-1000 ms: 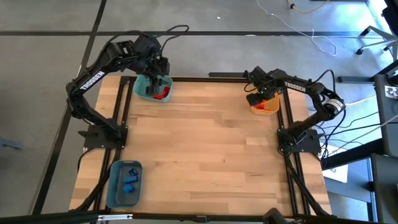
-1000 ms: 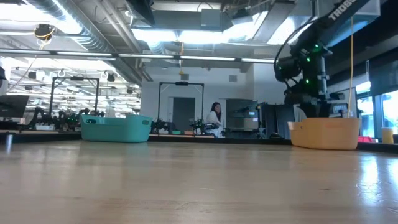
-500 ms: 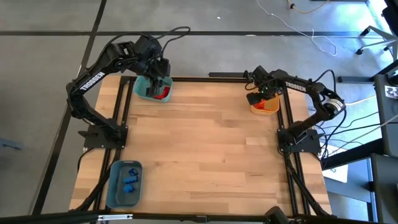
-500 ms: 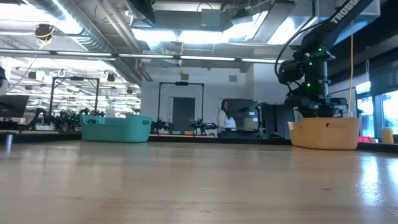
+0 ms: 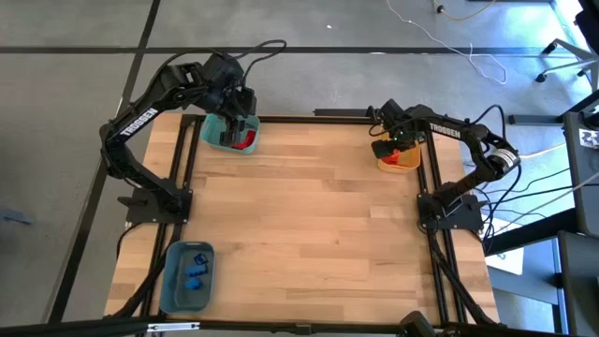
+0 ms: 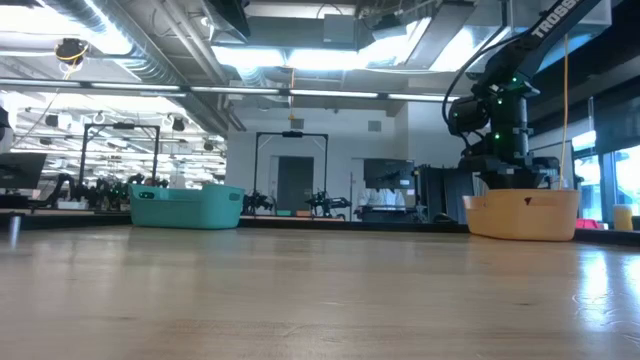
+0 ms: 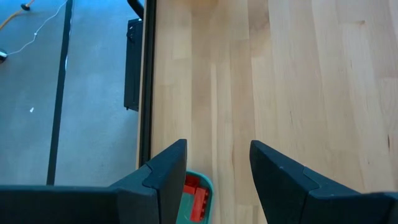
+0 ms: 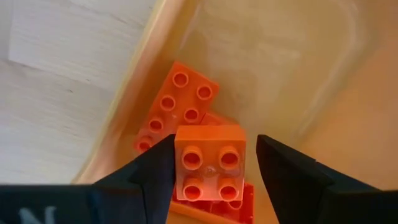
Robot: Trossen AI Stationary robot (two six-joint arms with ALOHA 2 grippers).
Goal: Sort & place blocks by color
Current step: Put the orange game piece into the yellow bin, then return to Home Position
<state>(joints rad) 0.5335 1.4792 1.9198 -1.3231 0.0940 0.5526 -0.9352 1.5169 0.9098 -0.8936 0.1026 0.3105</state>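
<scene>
Starting far left, front corner of the wooden table [image 5: 309, 225]: the grey-blue bin [image 5: 186, 275] has the blue blocks [image 5: 195, 273] in it, a small cluster, can't count them exactly from up top.

Back left corner: teal bin [image 5: 227, 133] w/ the red blocks [image 5: 245, 141] piled inside. Left gripper [image 5: 234, 120] hangs right over that bin. From the left wrist cam the jaws are parted w/ nothing between them, and a red block [image 7: 194, 194] sits in the corner of the teal bin just beside 1 finger [image 7: 168, 177]. Bare table planks run out ahead of the fingers.

Middle of the table is just wood, no loose blocks that I can spot from the high view.

Back right corner: yellow-orange bin [image 5: 401, 160], right gripper [image 5: 401, 142] dipped into it. Right wrist cam is the good one here: an orange 2x2 block [image 8: 209, 163] sits between the 2 fingers, studs facing the cam. Looks like the jaws are around it, but can't tell if the pads actually touch its sides or there's a sliver of gap. Under it are more orange blocks [image 8: 175, 106], at least a 2x4 lying flat vs the bin wall, plus another 1 partly hidden below.

Low view shows the teal bin [image 6: 186, 207] on the left and the yellow-orange bin [image 6: 522, 215] on the right, w/ the right arm coming down into it.
</scene>
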